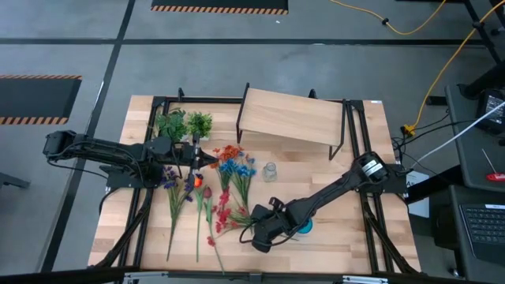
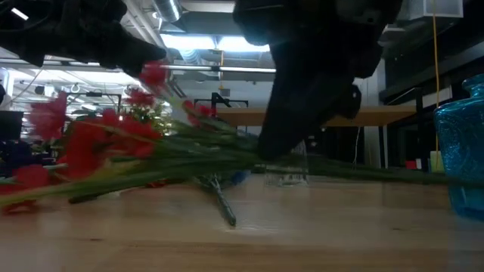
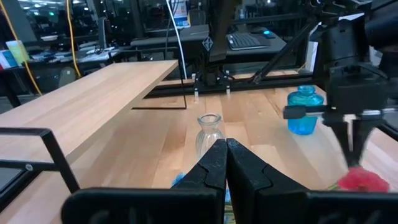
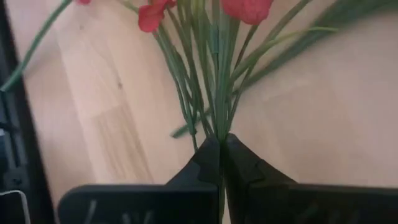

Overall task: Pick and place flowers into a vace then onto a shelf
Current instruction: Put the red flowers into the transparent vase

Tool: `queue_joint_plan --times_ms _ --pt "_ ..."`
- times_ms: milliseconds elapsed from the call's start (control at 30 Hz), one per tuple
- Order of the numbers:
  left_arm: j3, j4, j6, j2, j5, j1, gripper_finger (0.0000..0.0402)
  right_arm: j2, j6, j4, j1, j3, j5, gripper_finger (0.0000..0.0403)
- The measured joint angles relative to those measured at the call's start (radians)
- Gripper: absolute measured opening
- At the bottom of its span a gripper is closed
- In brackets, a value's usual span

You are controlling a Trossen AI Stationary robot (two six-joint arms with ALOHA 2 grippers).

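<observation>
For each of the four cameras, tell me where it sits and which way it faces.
High: overhead, straight down; both arms, shelf, flowers.
Low: tabletop height, level across; right hand shut on the red bunch's stems.
Left wrist: behind the shut left hand, facing the clear vase.
Right wrist: behind the right hand, on the stems.
Shared: blue vase in left wrist, low and high.

We see a desk [image 1: 347, 229] of pale, matt wood with a visible grain, and the shelf [image 1: 288, 118] is the same light wood, smooth, on thin black metal legs. The small vase [image 3: 209, 132] is clear glossy glass, the blue vase [image 3: 305, 112] a glossy translucent blue. The flowers [image 4: 214, 74] have smooth plastic-looking green stems, and each end effector [image 4: 221, 162] is matt black.
</observation>
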Motion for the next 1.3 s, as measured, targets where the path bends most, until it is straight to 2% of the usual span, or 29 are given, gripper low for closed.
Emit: queue_joint_plan --times_ms 200,533,767,1067,1300 --pt "0.000 0.013 0.000 0.000 0.002 0.000 0.0003 -0.027 0.031 -0.094 0.006 0.000 0.042 0.0001" --pt "0.000 0.017 0.000 -0.003 0.014 0.000 0.0003 -0.065 0.024 -0.116 0.012 0.002 0.067 0.0000" --pt "0.000 0.018 0.000 -0.004 0.020 0.000 0.0003 -0.070 -0.048 -0.144 0.029 0.072 0.079 0.0000" --pt "0.000 0.017 0.000 -0.004 0.020 0.000 0.0003 -0.070 -0.056 -0.383 0.063 0.215 0.256 0.0000" --pt "0.000 0.017 0.000 -0.004 0.020 0.000 0.0003 -0.071 -0.105 -0.457 0.064 0.241 0.301 0.0000"
